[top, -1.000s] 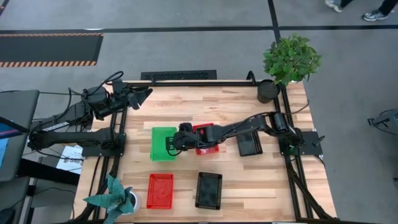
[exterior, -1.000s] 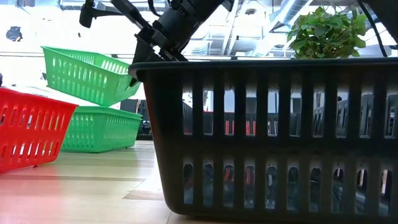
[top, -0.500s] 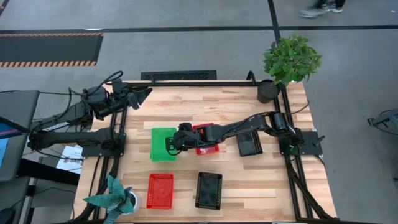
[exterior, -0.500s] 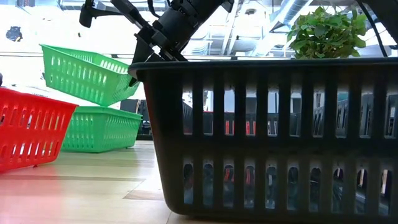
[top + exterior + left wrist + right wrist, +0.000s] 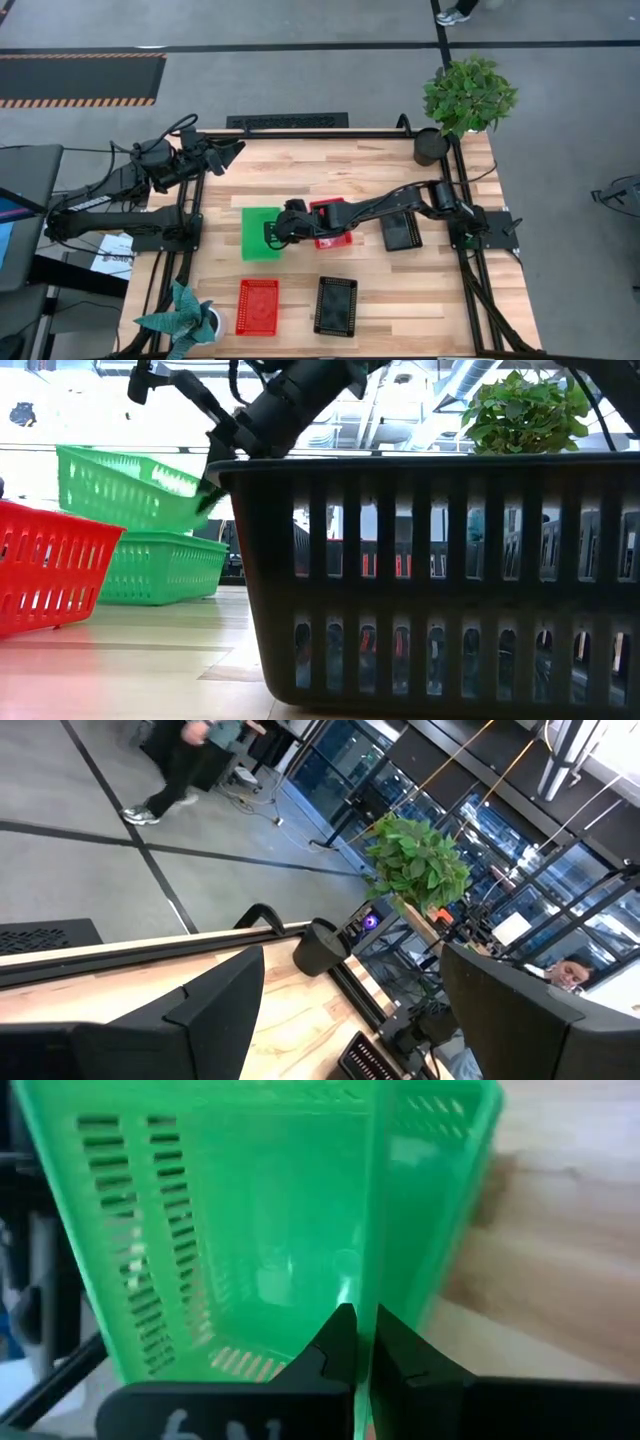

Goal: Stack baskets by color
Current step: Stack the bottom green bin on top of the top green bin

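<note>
Two green baskets [image 5: 262, 233] of slotted plastic sit mid-table on pale wood planks; the upper one [image 5: 125, 487] hangs tilted over the lower [image 5: 160, 567]. The right gripper [image 5: 277, 231] pinches the upper basket's thin wall between its dark fingers [image 5: 335, 1348]. The left gripper [image 5: 228, 152] waits at the far left corner, fingers spread wide. A red basket [image 5: 258, 305] and a black one [image 5: 336, 304] rest nearer the front edge.

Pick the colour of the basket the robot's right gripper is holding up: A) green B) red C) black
A: the right gripper is pinched on the wall of a green basket, which hangs tilted above another green basket.
</note>
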Action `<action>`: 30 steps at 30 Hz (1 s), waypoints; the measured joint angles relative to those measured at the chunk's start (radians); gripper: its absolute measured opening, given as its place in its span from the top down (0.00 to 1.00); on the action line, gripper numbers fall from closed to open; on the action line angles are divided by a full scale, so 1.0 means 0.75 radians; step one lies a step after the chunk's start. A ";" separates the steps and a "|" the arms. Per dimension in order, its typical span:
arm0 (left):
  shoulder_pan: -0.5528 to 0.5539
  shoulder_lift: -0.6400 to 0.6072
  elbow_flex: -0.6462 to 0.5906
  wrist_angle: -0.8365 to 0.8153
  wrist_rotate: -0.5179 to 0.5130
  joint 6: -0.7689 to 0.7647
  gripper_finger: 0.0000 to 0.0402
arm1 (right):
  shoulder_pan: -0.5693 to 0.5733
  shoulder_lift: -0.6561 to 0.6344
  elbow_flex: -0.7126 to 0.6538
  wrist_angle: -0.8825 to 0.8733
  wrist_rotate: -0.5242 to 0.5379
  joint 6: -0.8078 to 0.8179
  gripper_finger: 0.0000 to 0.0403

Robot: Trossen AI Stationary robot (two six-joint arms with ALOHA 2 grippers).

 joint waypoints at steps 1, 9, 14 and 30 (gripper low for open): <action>0.001 0.001 0.000 0.000 0.000 0.000 0.28 | -0.002 0.014 0.004 0.056 -0.008 -0.008 0.94; 0.000 0.001 0.001 0.001 0.002 -0.003 0.28 | -0.007 0.000 0.005 0.024 -0.010 -0.021 0.93; 0.001 0.001 0.001 0.001 0.005 -0.003 0.28 | -0.007 0.000 0.005 -0.029 -0.030 0.026 0.92; 0.001 0.001 0.001 0.000 -0.002 -0.002 0.28 | -0.006 0.000 0.005 -0.047 -0.017 0.005 0.70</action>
